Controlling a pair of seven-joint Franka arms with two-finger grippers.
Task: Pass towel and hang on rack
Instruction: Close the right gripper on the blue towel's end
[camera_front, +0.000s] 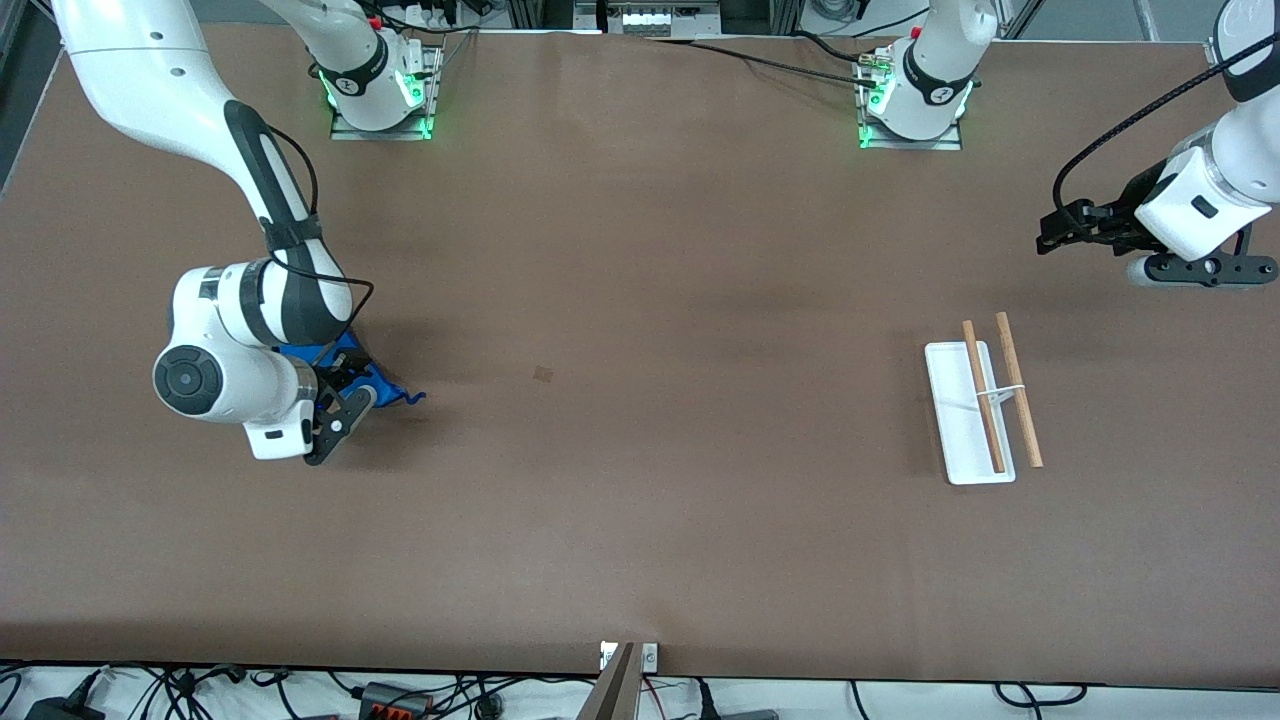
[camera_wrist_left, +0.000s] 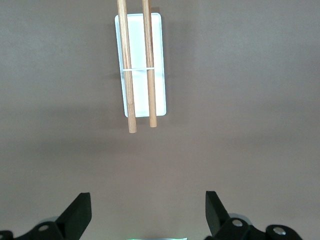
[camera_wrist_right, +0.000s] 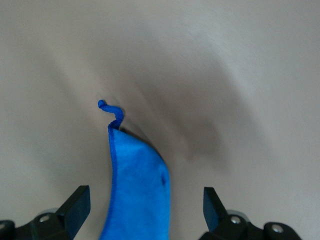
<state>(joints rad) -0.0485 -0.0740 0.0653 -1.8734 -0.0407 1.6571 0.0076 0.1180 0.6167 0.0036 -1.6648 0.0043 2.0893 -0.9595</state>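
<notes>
Towel (camera_front: 350, 372) lies bunched near the edge of the desk at my right arm's end, its loop tag (camera_wrist_right: 111, 113) curling off one corner — my right gripper (camera_wrist_right: 142, 210) is low over it, fingers (camera_wrist_right: 76, 205) spread with the blue cloth between them, not pinched. My left gripper (camera_wrist_left: 147, 212) waits in the air over the edge at my left arm's end, fingers spread with nothing between them. Rack (camera_front: 982, 405) stands on the desk toward that same end, nearer the front edge — two wooden rods (camera_wrist_left: 137, 65) over a white base (camera_wrist_left: 157, 30).

No text, label, brand, number or sign can be read anywhere in these views.
</notes>
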